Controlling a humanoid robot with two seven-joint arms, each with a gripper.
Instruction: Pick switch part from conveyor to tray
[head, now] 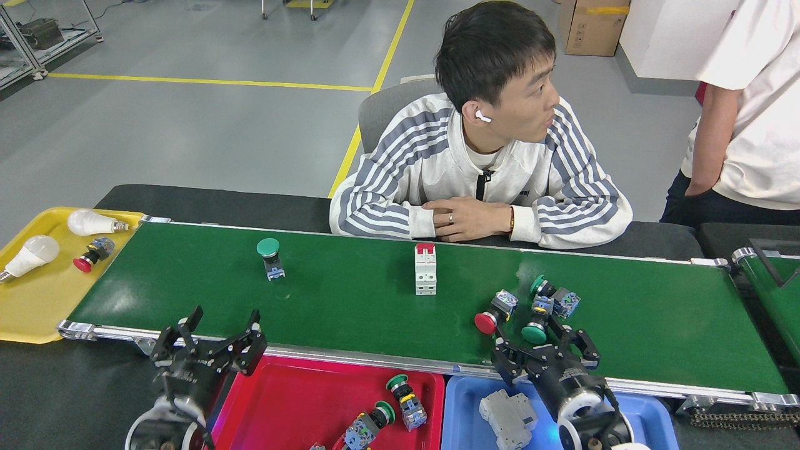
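1. Conveyor [375, 312], dark green with silver rails, runs left to right across the view; several switch parts lie on it.
2. Green push-button [270, 256] stands upright on the belt's left part, well apart from the rest; a white breaker with red top [425, 269] stands upright near the middle, toward the far rail.
3. Right of centre, a cluster: red-capped switch part [490, 315] lying on its side, cap toward the near rail; just beside it two green-capped switch parts [547, 303], touching or nearly so (cannot tell which).
4. Right gripper [542, 342] hangs over the near edge of the belt, just below that cluster; fingers spread apart, nothing between them; one fingertip sits close to the nearer green cap.
5. Left gripper [209, 337] is at the near rail toward the left, over the corner of the red tray [281, 400]; fingers spread wide, empty.
6. Red tray holds several push-button parts [400, 400] bunched at its right side, green caps showing; blue tray [462, 400] beside it holds a grey-white breaker [507, 409], in clear view beside the right arm.
7. Yellow tray [37, 306] at the belt's left end holds two light bulbs [62, 240] and a red-capped button [92, 253].
8. A seated person in a striped jacket [481, 175] leans arms on the far side of the table; a second person in a white shirt [756, 125] stands at the right edge.
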